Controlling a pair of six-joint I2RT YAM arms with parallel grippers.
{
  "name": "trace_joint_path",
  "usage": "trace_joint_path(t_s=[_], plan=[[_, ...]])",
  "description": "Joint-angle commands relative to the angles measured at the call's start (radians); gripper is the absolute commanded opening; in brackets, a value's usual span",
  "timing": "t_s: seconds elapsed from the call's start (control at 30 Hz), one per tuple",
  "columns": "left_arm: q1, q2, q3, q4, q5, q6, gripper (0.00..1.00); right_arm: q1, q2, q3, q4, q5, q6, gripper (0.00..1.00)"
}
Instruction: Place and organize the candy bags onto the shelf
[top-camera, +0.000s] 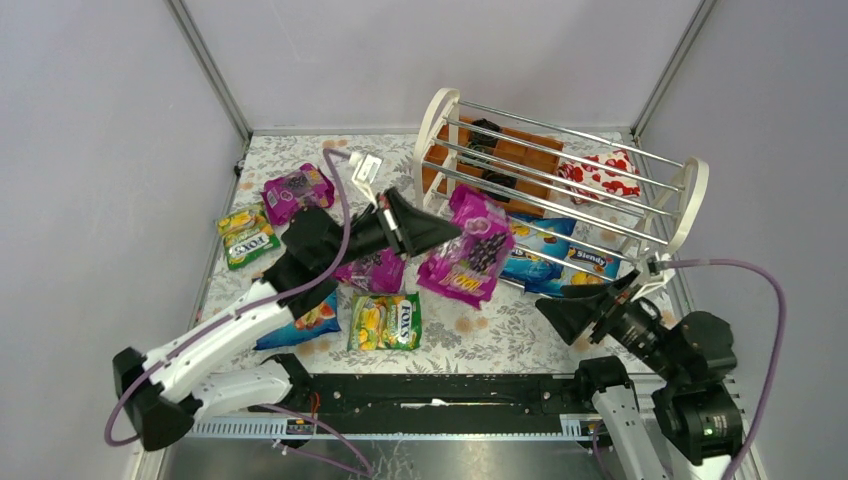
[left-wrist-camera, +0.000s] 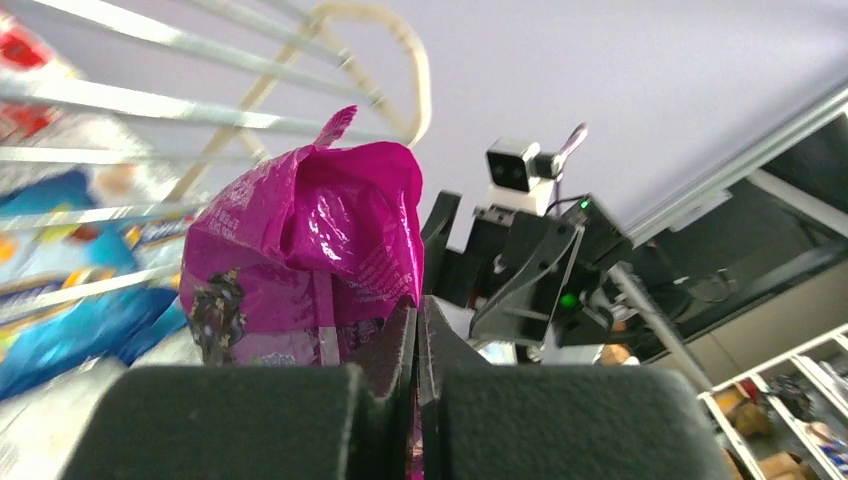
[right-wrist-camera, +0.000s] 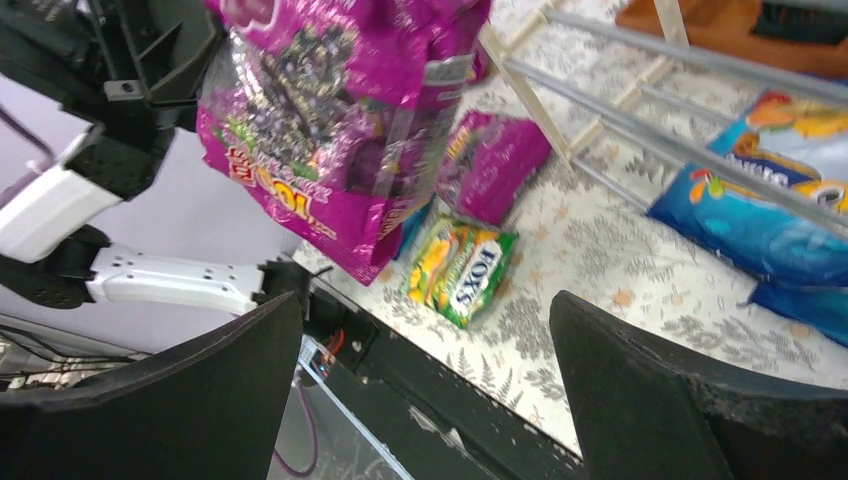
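My left gripper is shut on the edge of a magenta grape candy bag and holds it above the table, in front of the shelf. In the left wrist view the bag hangs from the closed fingers beside the chrome rods. Two blue Slendy bags lie on the shelf's lowest tier. My right gripper is open and empty at the front right. Its view shows the held bag and a green FOX'S bag.
On the table lie another magenta bag, a FOX'S bag, a magenta bag under my left arm, a FOX'S bag and a blue bag. A red-and-white bag lies by the shelf.
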Motion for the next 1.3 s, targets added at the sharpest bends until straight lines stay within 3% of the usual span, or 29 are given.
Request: trace_joint_path(t_s=[0.0, 0.37, 0.6, 0.83, 1.1, 1.27], plan=[[-0.031, 0.126, 0.231, 0.370, 0.045, -0.122, 0.00, 0.003, 0.102, 0.156, 0.085, 0.048, 0.025, 1.00], [-0.079, 0.530, 0.595, 0.632, -0.035, -0.312, 0.00, 0.004, 0.341, 0.442, 0.155, 0.358, 0.318, 1.00], [-0.081, 0.646, 0.661, 0.687, -0.092, -0.347, 0.00, 0.003, 0.440, 0.468, 0.298, 0.361, 0.407, 0.96], [-0.078, 0.701, 0.712, 0.672, -0.141, -0.345, 0.00, 0.003, 0.502, 0.496, 0.309, 0.457, 0.328, 0.83], [-0.035, 0.759, 0.772, 0.662, -0.151, -0.392, 0.00, 0.003, 0.515, 0.553, 0.174, 0.643, 0.145, 0.92], [0.053, 0.848, 0.798, 0.632, -0.120, -0.605, 0.00, 0.003, 0.534, 0.520, 0.218, 0.649, 0.101, 0.93]])
